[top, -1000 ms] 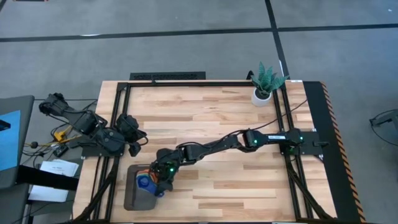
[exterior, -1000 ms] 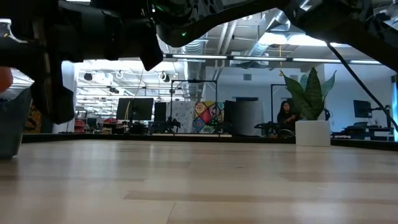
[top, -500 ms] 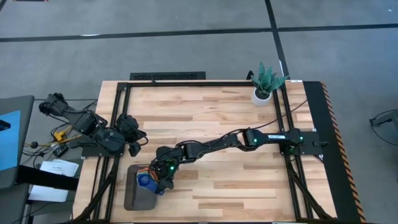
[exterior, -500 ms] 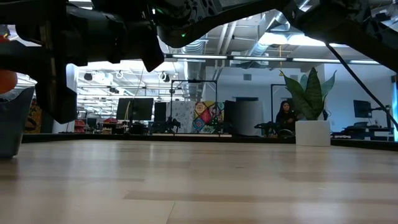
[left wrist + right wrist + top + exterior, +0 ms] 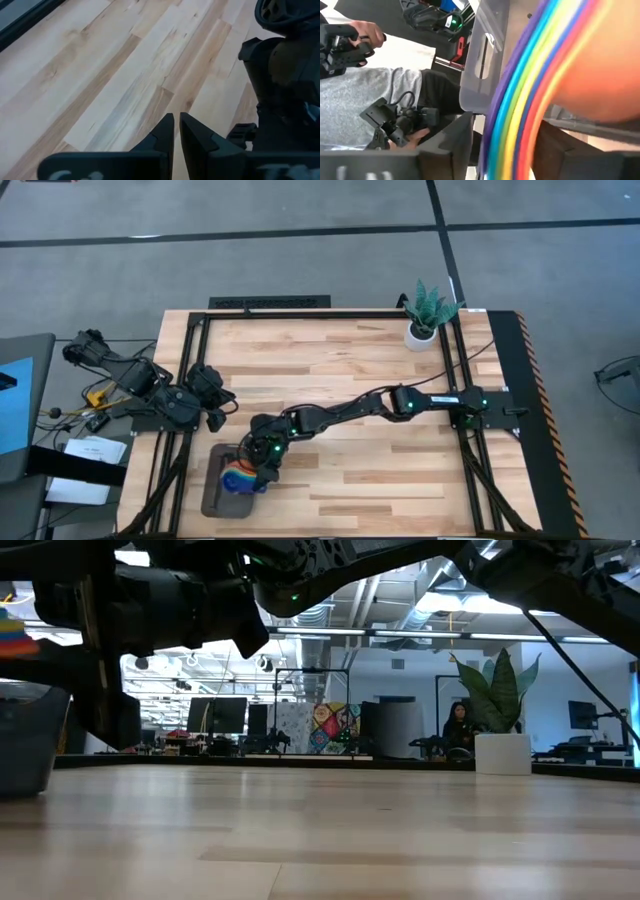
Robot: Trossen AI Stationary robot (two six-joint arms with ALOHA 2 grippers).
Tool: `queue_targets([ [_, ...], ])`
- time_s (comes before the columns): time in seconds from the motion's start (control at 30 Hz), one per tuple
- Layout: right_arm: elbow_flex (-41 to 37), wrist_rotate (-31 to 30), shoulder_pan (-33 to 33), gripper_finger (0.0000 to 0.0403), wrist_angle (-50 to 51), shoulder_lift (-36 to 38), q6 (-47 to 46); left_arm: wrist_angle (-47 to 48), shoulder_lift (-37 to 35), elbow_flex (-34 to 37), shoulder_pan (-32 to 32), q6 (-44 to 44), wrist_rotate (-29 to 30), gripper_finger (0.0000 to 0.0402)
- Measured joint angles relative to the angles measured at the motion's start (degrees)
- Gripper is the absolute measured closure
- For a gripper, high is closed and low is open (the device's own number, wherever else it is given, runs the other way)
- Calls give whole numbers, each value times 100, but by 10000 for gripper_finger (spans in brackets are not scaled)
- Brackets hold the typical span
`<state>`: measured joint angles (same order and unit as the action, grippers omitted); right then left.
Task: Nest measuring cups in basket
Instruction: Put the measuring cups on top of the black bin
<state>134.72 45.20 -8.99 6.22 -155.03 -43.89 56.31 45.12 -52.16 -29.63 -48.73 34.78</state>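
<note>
The measuring cups (image 5: 237, 478) are nested into one stack showing rainbow bands of rims, seen large in the right wrist view (image 5: 535, 90). In the low view the stack (image 5: 18, 635) hangs above the dark grey basket (image 5: 25, 740). The basket (image 5: 215, 498) stands on its base near the table's near-left corner. My right gripper (image 5: 260, 474) reaches over it from the right and is opening around the stack. My left gripper (image 5: 176, 127) is shut and waits at the table's left edge (image 5: 213, 416). My right gripper has the nested stack of measuring cups between its two fingers (image 5: 452, 145), one on either side of the banded rims (image 5: 515, 125). It comes slanting down from the table's right side. The stack is tipped on its side and lifted above the basket's rim.
A white plant pot (image 5: 420, 333) stands at the far right corner. Bare wood lies between it and the basket. A black frame edges the table. Beyond the near-left edge a person's hands (image 5: 367, 37) hold control handles.
My right gripper has opened wider over the basket, around the nested cups. In the low view the stack now stands clear above the basket's rim. From above, the stack has tipped from showing its blue inside to showing its coloured rims.
</note>
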Motion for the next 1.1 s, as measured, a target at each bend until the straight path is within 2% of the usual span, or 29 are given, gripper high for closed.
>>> queue_targets([
  [0.23, 2, 47, 100, 169, 291, 5, -513, -4, 0, 0, 0, -113, 1, 384],
  [0.6, 0, 394, 292, 186, 144, 128, -1165, -11, -2, 2, -2, -297, -32, 384],
  [0.83, 9, 245, 393, 198, 351, 234, -1113, -11, -2, 2, -2, -297, -50, 384],
  [1.1, 2, -104, 315, 198, 1459, 226, -343, 1, -2, 2, -2, -258, -119, 384],
])
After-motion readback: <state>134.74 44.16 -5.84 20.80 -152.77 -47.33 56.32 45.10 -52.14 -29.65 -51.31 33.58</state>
